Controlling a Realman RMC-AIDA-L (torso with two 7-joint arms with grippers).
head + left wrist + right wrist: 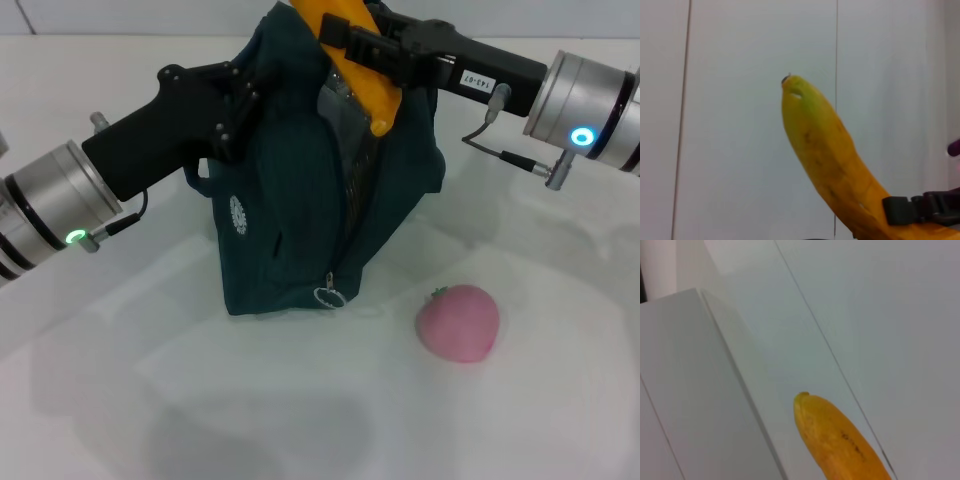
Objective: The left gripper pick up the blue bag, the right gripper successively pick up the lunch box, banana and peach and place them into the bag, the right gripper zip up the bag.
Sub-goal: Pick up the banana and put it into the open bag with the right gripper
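Standing upright at the centre of the head view, the blue bag point(290, 200) is seen on the white surface point(300, 420), its front zip undone so that a long slit runs from the top down to the zip pull point(328, 296) near its base. A small white emblem is printed on its left face. The bag's upper left edge is held by the left gripper point(240, 105), which reaches in from the left of the frame; its jaws are closed on the fabric there, and a loop of the bag's strap hangs just below them.

From the upper right of the frame the right gripper point(350, 40) is extended over the bag's top opening. Its jaws are clamped on the banana point(358, 75), which is tilted and partly lowered into the slit, with its upper end cut off by the top edge of the frame. In the left wrist view the banana point(830, 170) is shown rising slantwise against a pale panelled wall, a black finger point(900, 210) pressed on its lower part at the lower right. In the right wrist view only the banana's blunt end point(840, 440) is shown at the lower centre.

The peach point(458, 322), pink with a small green stem, lies on the surface at the lower right of the head view, near the bag but apart from it. The lunch box cannot be made out.
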